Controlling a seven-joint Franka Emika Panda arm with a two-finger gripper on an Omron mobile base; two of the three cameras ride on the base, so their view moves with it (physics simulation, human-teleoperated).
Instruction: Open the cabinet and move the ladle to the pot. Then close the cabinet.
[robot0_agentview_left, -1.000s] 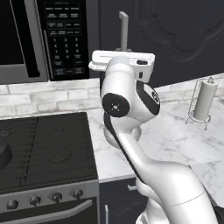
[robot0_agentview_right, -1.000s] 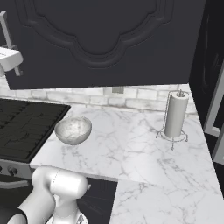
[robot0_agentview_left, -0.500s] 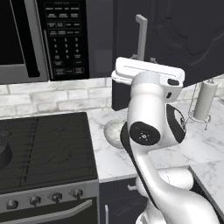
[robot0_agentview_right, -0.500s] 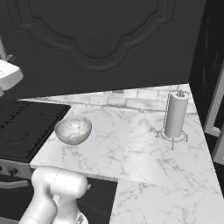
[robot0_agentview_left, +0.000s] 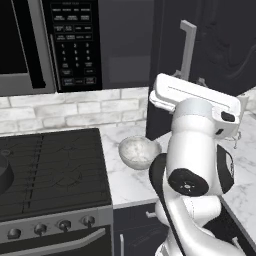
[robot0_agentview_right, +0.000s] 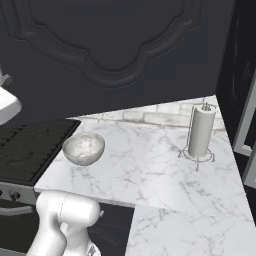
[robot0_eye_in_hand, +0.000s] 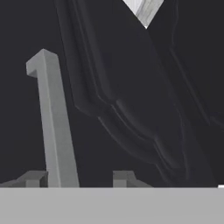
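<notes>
While the cabinet (robot0_agentview_right: 120, 55) door is swung out over the counter (robot0_agentview_right: 150, 175), the gripper (robot0_eye_in_hand: 78, 177) sits right at the silver bar handle (robot0_eye_in_hand: 52, 122), and in the hand view the bar runs up from just inside one of the two fingertips (robot0_eye_in_hand: 33, 178), with a clear gap to the other. So the jaws look parted, and nothing is clamped as far as I can see, the bar is between them but not pinched

Stuff that could bite from here, just my read:

- the door hangs wide and low over the counter, so the arm can clip its edge when it swings round to reach inside
- if the hand pulls away at an angle with the bar between the fingers, a finger can hook the handle and drag the door along
- the pale bowl (robot0_agentview_left: 137, 151) sits near the stove (robot0_agentview_left: 50, 170) edge just under the arm's path, and a low elbow knocks it off
- the paper towel holder (robot0_agentview_right: 201, 132) stands further along the counter, tall and tippy, same worry

Can't see the ladle from any angle, so where it lies on the shelf is a guess. The pot (robot0_agentview_left: 4, 175) is only a dark curved sliver at the far edge of the stove, so the drop spot is barely visible too, and a long carry over the burners with a thin handle means it could twist in the grip
</notes>
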